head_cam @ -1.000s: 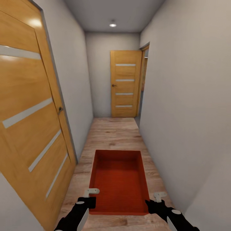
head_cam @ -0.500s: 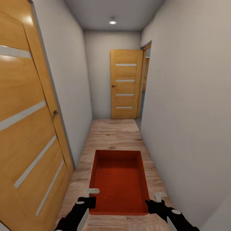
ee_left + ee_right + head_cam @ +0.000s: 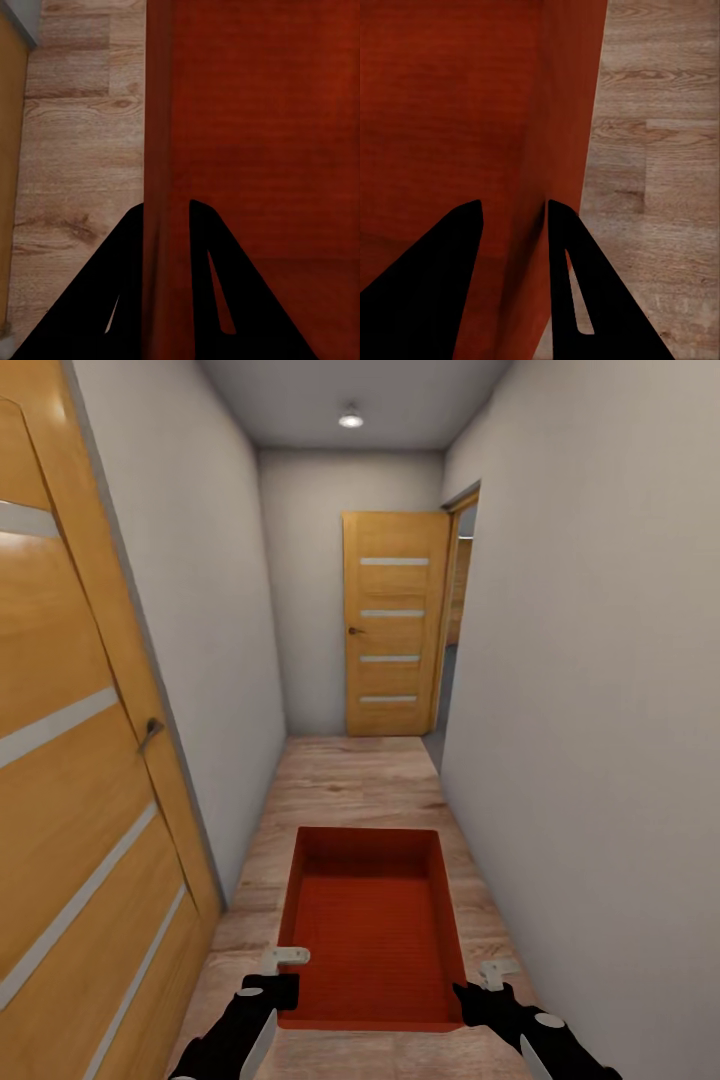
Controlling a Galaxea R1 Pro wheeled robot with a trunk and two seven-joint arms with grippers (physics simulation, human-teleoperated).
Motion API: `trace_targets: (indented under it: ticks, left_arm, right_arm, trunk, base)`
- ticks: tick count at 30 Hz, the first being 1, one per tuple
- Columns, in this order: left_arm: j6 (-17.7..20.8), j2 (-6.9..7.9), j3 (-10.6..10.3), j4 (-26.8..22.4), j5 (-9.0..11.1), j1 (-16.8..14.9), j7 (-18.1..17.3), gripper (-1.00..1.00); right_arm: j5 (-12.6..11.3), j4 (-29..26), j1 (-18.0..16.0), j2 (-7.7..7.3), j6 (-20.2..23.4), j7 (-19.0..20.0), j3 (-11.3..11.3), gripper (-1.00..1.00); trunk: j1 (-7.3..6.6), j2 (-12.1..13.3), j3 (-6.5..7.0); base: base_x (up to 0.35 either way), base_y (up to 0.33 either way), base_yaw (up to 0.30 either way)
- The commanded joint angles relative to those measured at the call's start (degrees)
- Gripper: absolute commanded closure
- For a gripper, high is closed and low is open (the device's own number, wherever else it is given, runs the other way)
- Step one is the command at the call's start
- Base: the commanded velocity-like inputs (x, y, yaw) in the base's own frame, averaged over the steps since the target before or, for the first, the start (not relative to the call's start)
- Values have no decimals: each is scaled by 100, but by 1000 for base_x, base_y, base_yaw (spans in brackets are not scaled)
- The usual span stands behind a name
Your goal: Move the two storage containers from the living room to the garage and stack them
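- The storage container (image 3: 372,925), an orange-red lidless box, hangs in front of the robot above the wood-plank floor (image 3: 350,780) of a narrow corridor, carried between both arms with its long axis pointing down the hall.
- The left pincer (image 3: 166,217) is pinching the container's left side wall near the near corner; in the left wrist view one finger sits outside the wall and one inside.
- The right pincer (image 3: 510,214) is pinching the right side wall the same way, again close to the near corner.
- A wooden door (image 3: 395,622) stands at the far end beside an open doorway (image 3: 455,620); another wooden door (image 3: 70,790) lines the left wall.
- The box looks empty, so it is probably light, and its plain walls seem stiff enough to carry by the rim.
- Thin smooth walls may slip between narrow fingers, and both grips sit at the near end, so the far end could sag or swing.
- A steadier hold would be midway along each side wall.
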Motion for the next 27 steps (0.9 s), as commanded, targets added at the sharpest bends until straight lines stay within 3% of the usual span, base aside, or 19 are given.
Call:
trace_targets:
  ticks: [1,27]
  left_arm:
    - [44,-8,309,-151,-17,-9,15,100]
    - [44,-6,309,-147,-17,-9,15,100]
  right_arm:
    - [32,-10,3,-8,19,2,37,100]
    - [32,-10,3,-8,19,2,37,100]
  trunk:
    - [6,-9,-11]
    - [6,-9,-11]
  base:
    - [323,0,0]
    - [323,0,23]
